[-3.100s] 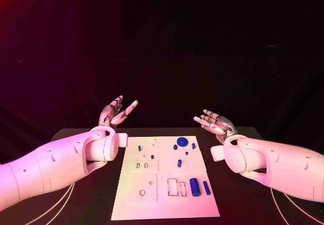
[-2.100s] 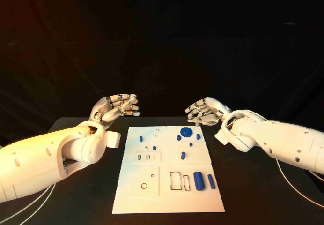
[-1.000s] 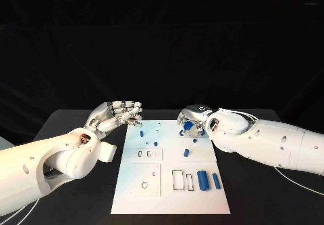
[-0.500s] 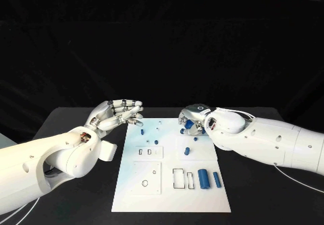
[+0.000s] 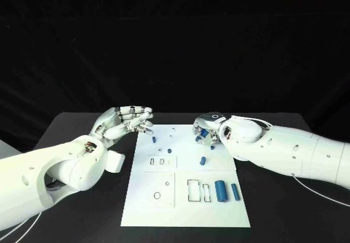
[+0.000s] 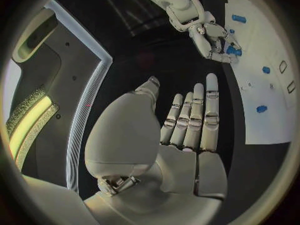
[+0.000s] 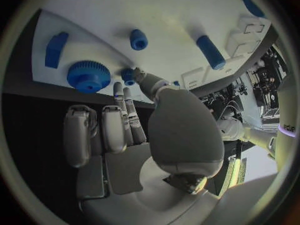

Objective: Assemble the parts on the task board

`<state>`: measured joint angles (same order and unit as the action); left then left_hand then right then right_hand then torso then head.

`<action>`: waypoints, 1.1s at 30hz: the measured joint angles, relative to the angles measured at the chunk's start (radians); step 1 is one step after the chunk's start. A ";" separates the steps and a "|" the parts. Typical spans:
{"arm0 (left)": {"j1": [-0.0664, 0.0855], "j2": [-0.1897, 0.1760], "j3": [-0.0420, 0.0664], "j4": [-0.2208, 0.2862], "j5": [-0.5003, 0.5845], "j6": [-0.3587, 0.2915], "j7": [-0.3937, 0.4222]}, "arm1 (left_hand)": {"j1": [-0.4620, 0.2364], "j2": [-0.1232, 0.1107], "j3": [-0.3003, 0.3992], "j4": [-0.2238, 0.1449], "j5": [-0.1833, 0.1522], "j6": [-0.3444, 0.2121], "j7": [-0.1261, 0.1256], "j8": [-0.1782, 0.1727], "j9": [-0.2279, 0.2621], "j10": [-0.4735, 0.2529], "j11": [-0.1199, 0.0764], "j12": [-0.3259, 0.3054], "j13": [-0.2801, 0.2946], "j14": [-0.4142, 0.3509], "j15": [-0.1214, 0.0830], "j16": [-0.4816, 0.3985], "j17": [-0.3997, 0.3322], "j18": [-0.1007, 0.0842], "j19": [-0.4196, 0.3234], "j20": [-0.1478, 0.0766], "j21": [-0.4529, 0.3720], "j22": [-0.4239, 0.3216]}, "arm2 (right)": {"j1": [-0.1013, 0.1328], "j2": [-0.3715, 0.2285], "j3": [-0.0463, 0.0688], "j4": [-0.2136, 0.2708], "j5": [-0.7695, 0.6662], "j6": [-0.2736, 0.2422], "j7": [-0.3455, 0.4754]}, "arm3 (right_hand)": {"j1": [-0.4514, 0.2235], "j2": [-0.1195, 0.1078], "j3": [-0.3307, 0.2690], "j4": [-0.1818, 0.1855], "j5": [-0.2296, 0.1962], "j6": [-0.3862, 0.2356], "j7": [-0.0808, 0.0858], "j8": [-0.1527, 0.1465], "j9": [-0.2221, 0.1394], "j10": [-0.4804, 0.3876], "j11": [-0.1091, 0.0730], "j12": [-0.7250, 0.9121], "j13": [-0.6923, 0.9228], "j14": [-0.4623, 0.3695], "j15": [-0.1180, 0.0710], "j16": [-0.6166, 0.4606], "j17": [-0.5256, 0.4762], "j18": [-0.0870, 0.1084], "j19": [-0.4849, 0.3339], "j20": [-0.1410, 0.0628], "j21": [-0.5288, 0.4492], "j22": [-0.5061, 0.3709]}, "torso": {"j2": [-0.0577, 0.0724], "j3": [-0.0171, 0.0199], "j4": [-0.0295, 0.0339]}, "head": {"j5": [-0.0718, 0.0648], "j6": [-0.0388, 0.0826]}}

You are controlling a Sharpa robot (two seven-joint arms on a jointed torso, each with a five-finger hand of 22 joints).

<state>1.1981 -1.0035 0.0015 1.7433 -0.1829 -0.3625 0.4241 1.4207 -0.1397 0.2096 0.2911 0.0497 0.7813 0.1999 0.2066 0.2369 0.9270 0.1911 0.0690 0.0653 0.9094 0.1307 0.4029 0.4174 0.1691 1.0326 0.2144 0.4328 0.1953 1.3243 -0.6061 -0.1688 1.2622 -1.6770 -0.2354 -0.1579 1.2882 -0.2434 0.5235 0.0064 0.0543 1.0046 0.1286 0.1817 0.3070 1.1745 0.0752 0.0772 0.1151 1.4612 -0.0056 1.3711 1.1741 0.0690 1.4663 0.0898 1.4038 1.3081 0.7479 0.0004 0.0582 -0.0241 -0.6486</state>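
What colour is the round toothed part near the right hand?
Blue. The toothed part shows best in the right wrist view, lying on the white task board.

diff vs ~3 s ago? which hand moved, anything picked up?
Right hand came down from a raised, open pose to the far end of the task board, fingers now beside the blue gear; whether it grips is unclear. Left hand curled, holding nothing. The two blue cylinders near the rectangular slots lie where they lay.
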 measured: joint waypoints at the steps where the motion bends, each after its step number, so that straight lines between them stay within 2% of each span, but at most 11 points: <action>1: 0.000 0.000 0.000 0.000 0.001 0.000 -0.001 | 0.000 0.000 0.000 0.000 0.000 0.000 0.000 0.000 0.000 -0.002 -0.002 0.000 0.000 0.000 0.000 0.000 0.000 0.000 -0.003 -0.001 0.000 0.000 | 0.000 0.000 0.000 -0.002 0.001 0.000 0.001 | -0.001 0.001 0.003 0.003 0.000 0.006 0.001 0.002 0.002 0.005 -0.002 0.000 0.002 0.000 0.000 0.003 0.001 0.000 0.000 0.000 0.000 0.000 | 0.000 -0.0003 0.0001 | 0.000 0.000; 6: 0.000 0.000 0.000 -0.003 0.004 0.000 -0.002 | 0.000 0.000 -0.002 -0.002 0.000 0.000 0.000 0.000 0.000 -0.002 -0.002 0.000 0.000 -0.004 0.004 0.000 0.001 0.000 -0.007 0.000 0.000 0.000 | -0.001 0.003 0.000 -0.007 0.003 0.001 0.004 | -0.003 0.007 0.016 0.010 0.000 0.023 -0.002 0.012 0.011 0.023 -0.006 0.004 0.007 0.000 -0.001 0.005 0.004 0.000 0.000 0.000 0.005 0.000 | 0.002 -0.0006 0.0008 | 0.000 0.000; 7: 0.000 0.000 0.000 -0.003 0.004 0.000 -0.003 | 0.000 0.000 -0.003 -0.003 0.000 0.000 0.000 0.000 0.000 -0.001 -0.002 0.000 0.000 -0.004 0.004 0.000 0.002 0.000 -0.007 0.000 0.000 0.000 | -0.001 0.003 0.000 -0.007 0.004 0.001 0.005 | -0.004 0.017 0.024 0.012 0.000 0.029 -0.007 0.016 0.015 0.031 -0.008 0.004 0.009 0.004 -0.004 0.008 0.004 0.000 0.000 0.000 0.005 0.000 | 0.002 -0.0008 0.0012 | 0.000 0.000; 9: 0.000 0.000 0.000 -0.003 0.005 0.000 -0.003 | 0.000 0.000 -0.003 -0.003 0.000 0.000 0.000 0.000 0.000 -0.001 -0.002 0.000 0.000 -0.004 0.004 0.000 0.002 0.000 -0.007 0.000 0.000 0.000 | -0.001 0.004 0.000 -0.005 0.005 0.001 0.007 | -0.004 0.017 0.029 0.017 0.000 0.038 -0.010 0.020 0.019 0.037 -0.009 0.004 0.010 0.004 -0.004 0.009 0.006 0.000 0.000 0.000 0.005 0.000 | 0.002 -0.0011 0.0014 | 0.001 0.000; 11: 0.000 0.000 0.000 -0.004 0.006 0.000 -0.004 | 0.000 0.000 -0.003 -0.003 0.000 0.000 0.000 0.000 0.000 -0.001 -0.002 0.000 0.000 -0.004 0.003 0.003 0.002 0.000 -0.007 0.000 0.000 0.000 | -0.001 0.006 0.000 -0.004 0.006 0.001 0.009 | 0.000 0.030 0.043 0.017 0.000 0.051 -0.015 0.027 0.025 0.050 -0.015 0.008 0.012 0.007 -0.007 0.009 0.006 0.000 0.000 0.000 0.005 0.000 | 0.003 -0.0011 0.0016 | 0.001 0.000; 15: 0.000 0.000 0.000 -0.005 0.009 0.000 -0.005 | -0.004 0.004 -0.003 -0.003 0.000 0.000 0.000 0.000 0.000 -0.004 0.001 0.000 0.000 -0.004 0.003 0.004 0.005 0.000 -0.007 0.000 0.000 0.000 | -0.001 0.009 0.000 -0.003 0.008 0.002 0.013 | 0.014 0.048 0.070 0.008 -0.002 0.063 -0.016 0.035 0.035 0.067 -0.022 0.006 0.014 0.004 -0.011 0.013 0.006 0.000 -0.003 -0.005 0.009 0.000 | 0.003 -0.0010 0.0015 | 0.001 -0.001; 20: 0.000 0.000 0.000 -0.005 0.012 0.000 -0.007 | -0.007 0.007 -0.003 -0.003 0.000 -0.008 0.000 -0.006 -0.002 -0.013 0.002 0.000 0.000 -0.004 0.004 0.018 0.015 0.000 -0.007 0.000 0.005 0.001 | -0.001 0.008 0.000 -0.003 0.009 -0.005 0.014 | 0.023 0.057 0.088 -0.004 0.000 0.077 -0.022 0.049 0.050 0.080 -0.020 0.006 0.019 0.004 -0.018 0.013 0.003 0.000 0.000 -0.008 0.011 0.000 | 0.005 -0.0010 0.0013 | 0.000 0.000; 27: 0.000 0.001 0.000 -0.009 0.023 -0.001 -0.007 | -0.007 0.007 -0.003 -0.003 0.000 -0.025 -0.004 -0.013 -0.007 -0.026 0.005 -0.004 -0.001 -0.003 0.004 0.033 0.026 0.000 -0.007 0.000 0.013 0.005 | -0.003 0.005 0.000 0.000 0.011 -0.054 0.012 | 0.027 0.063 0.093 -0.009 0.001 0.085 -0.021 0.058 0.064 0.082 -0.019 0.011 0.020 0.004 -0.018 0.013 0.003 0.000 0.000 -0.015 0.011 0.000 | 0.006 -0.0006 0.0012 | 0.001 0.004; 33: 0.000 0.002 0.000 -0.014 0.036 -0.001 -0.008 | -0.007 0.007 -0.005 -0.006 0.000 -0.025 -0.004 -0.013 -0.007 -0.030 0.002 -0.004 -0.001 -0.004 0.003 0.037 0.031 0.000 -0.007 0.000 0.013 0.006 | 0.003 0.015 0.002 0.010 0.019 -0.125 0.007 | 0.025 0.065 0.093 -0.009 0.001 0.085 -0.021 0.058 0.070 0.083 -0.019 0.011 0.020 0.004 -0.018 0.013 0.001 0.000 0.000 -0.015 0.011 0.000 | 0.007 -0.0006 0.0020 | 0.002 0.007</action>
<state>1.1982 -1.0013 0.0017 1.7295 -0.1470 -0.3637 0.4164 1.4142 -0.1331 0.2041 0.2855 0.0497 0.7562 0.1964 0.1940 0.2300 0.8969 0.1931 0.0646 0.0645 0.9058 0.1342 0.4403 0.4486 0.1691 1.0253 0.2146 0.4455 0.2012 1.3274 -0.5913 -0.1671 1.2725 -1.6584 -0.3603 -0.1505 1.3133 -0.1784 0.6169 -0.0030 0.0551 1.0893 0.1076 0.2399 0.3768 1.2570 0.0562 0.0879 0.1350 1.4648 -0.0236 1.3837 1.1755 0.0690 1.4662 0.0750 1.4144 1.3077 0.7548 -0.0002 0.0602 -0.0218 -0.6417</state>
